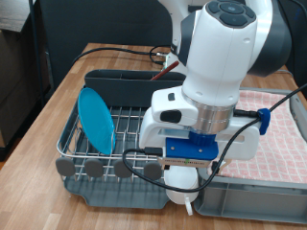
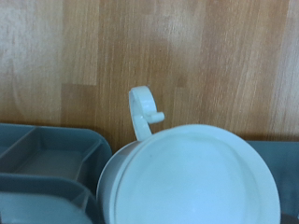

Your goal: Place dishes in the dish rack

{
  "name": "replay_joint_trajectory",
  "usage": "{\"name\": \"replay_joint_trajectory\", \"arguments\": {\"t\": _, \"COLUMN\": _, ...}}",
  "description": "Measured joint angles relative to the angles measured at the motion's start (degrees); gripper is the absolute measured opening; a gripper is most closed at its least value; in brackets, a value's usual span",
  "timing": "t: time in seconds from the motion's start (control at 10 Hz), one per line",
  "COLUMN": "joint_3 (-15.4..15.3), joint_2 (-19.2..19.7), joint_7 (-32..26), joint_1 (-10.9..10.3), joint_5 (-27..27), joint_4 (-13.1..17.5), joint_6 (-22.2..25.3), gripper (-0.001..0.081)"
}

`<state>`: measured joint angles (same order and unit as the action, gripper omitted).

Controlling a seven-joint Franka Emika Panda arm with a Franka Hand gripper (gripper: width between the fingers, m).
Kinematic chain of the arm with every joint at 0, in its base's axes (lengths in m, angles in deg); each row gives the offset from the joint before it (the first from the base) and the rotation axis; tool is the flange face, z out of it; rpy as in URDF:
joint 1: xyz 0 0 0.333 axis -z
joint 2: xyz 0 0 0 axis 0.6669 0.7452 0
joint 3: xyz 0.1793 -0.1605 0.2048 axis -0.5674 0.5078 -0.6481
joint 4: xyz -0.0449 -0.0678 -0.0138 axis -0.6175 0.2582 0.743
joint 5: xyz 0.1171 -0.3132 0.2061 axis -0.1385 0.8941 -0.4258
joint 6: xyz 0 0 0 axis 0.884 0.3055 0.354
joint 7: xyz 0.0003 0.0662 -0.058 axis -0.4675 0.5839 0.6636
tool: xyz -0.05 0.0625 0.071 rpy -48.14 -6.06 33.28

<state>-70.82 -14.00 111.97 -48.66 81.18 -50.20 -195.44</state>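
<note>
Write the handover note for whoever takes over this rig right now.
Gripper: low at the dish rack's near edge, at the exterior view's bottom, with the white cup right at its fingers; the grip itself is hidden.
Done: light-blue plate stands on edge in the rack's wires.
Wooden spoon: its handle sticks up at the rack's far end.
Left: the cup is not yet set in the rack.
</note>
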Motion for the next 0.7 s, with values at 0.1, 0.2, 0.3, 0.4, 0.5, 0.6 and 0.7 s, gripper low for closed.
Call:
{"name": "replay_joint_trajectory", "arguments": {"t": 0.1, "joint_3": 0.00, "joint_2": -0.89, "joint_7": 0.00, "joint_1": -0.01, "joint_5": -0.05, "joint_4": 0.41, "joint_6": 1.12, "gripper": 0.0801}}
{"name": "replay_joint_trajectory", "arguments": {"t": 0.2, "joint_3": 0.00, "joint_2": -1.90, "joint_7": 0.00, "joint_1": -0.03, "joint_5": -0.05, "joint_4": 0.75, "joint_6": 2.51, "gripper": 0.0801}}
{"name": "replay_joint_trajectory", "arguments": {"t": 0.3, "joint_3": 0.00, "joint_2": -2.83, "joint_7": 0.00, "joint_1": -0.05, "joint_5": -0.05, "joint_4": 1.40, "joint_6": 4.30, "gripper": 0.0803}}
{"name": "replay_joint_trajectory", "arguments": {"t": 0.4, "joint_3": 0.00, "joint_2": -3.55, "joint_7": 0.00, "joint_1": -0.05, "joint_5": -0.05, "joint_4": 2.24, "joint_6": 6.13, "gripper": 0.0803}}
{"name": "replay_joint_trajectory", "arguments": {"t": 0.5, "joint_3": 0.00, "joint_2": -4.17, "joint_7": 0.00, "joint_1": -0.06, "joint_5": -0.05, "joint_4": 3.09, "joint_6": 7.80, "gripper": 0.0803}}
{"name": "replay_joint_trajectory", "arguments": {"t": 0.6, "joint_3": 0.00, "joint_2": -4.57, "joint_7": 0.00, "joint_1": -0.06, "joint_5": -0.05, "joint_4": 3.88, "joint_6": 9.17, "gripper": 0.0803}}
{"name": "replay_joint_trajectory", "arguments": {"t": 0.7, "joint_3": 0.00, "joint_2": -4.83, "joint_7": 0.00, "joint_1": -0.08, "joint_5": -0.02, "joint_4": 4.71, "joint_6": 10.42, "gripper": 0.0803}}
